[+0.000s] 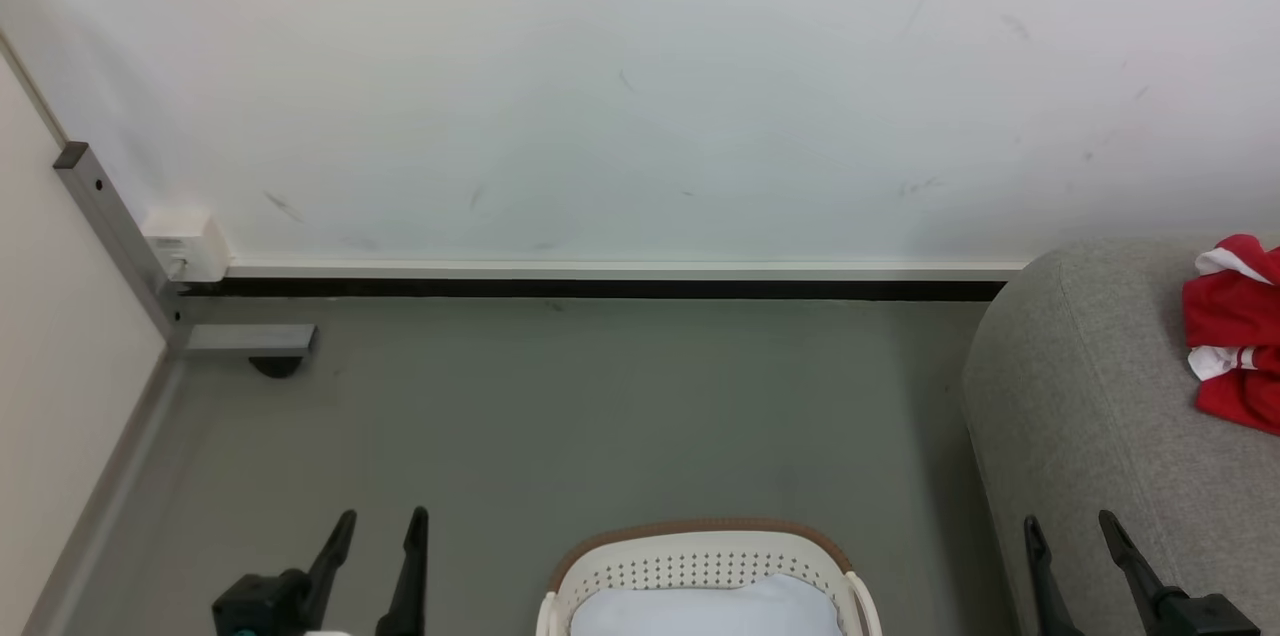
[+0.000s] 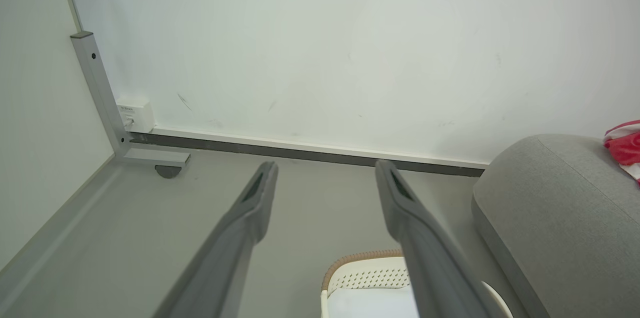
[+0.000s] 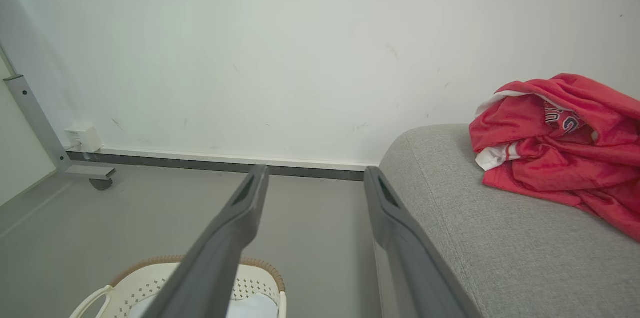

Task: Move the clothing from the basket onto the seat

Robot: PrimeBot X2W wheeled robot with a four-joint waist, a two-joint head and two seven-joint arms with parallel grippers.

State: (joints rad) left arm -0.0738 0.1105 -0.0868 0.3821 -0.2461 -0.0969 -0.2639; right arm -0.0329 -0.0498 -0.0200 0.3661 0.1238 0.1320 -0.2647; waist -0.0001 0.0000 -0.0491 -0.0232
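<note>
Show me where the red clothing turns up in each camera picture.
Head view: the clothing lies at the right edge, on the seat.
Left wrist view: a red sliver at the right edge.
Right wrist view: a big heap, right of middle.
Shared landmark: the seat's rounded grey end beneath it.

At the right edge of the head view the clothing (image 1: 1235,336) was bright red with white trim and stripes, with a small dark print on the red in the right wrist view, and the seat (image 1: 1080,396) under it was plain light grey fabric. At the bottom centre the basket (image 1: 700,566) was cream-white, patterned with rows of small holes below a brown rim, and the cloth (image 1: 705,611) in it was pale blue-white. The floor (image 1: 600,416) was dull grey, the wall (image 1: 640,66) white with faint dark scuffs, the skirting (image 1: 600,272) white over black, and both the left gripper (image 1: 384,516) and right gripper (image 1: 1068,518) were black.
</note>
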